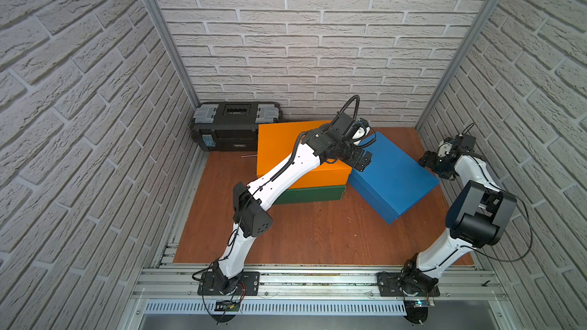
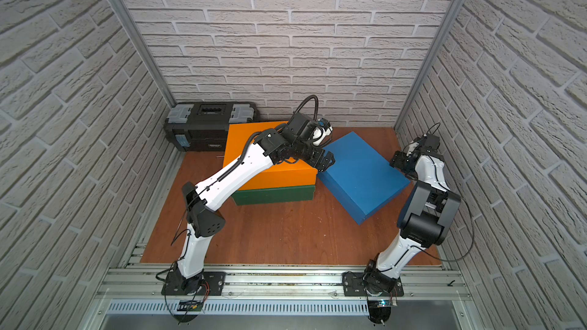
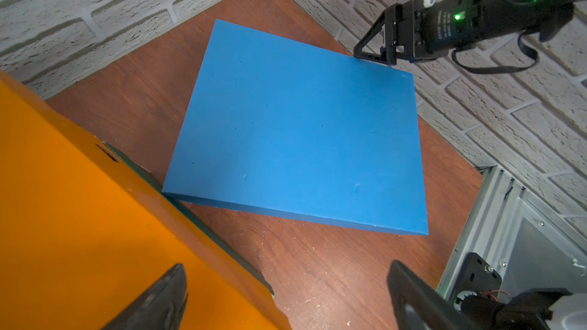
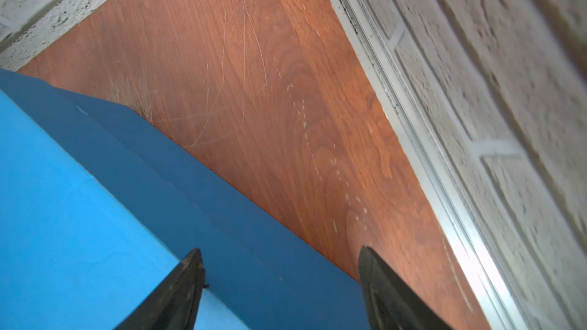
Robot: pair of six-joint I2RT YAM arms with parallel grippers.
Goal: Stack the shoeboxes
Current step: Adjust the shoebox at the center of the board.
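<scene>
With the orange shoebox on the dark green shoebox and the blue shoebox askew on the wooden floor to their right, the wide-open left gripper and the parted, empty right gripper flanking it risk lifting only its lid or tilting it.

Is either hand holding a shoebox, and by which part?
Nothing is held. The right hand, open, straddles a top edge of the blue cardboard shoebox; the left hand hangs open partly over the orange cardboard shoebox.

The left arm reaches forward, left tool spread wide; right arm folded, right tool parted
</scene>
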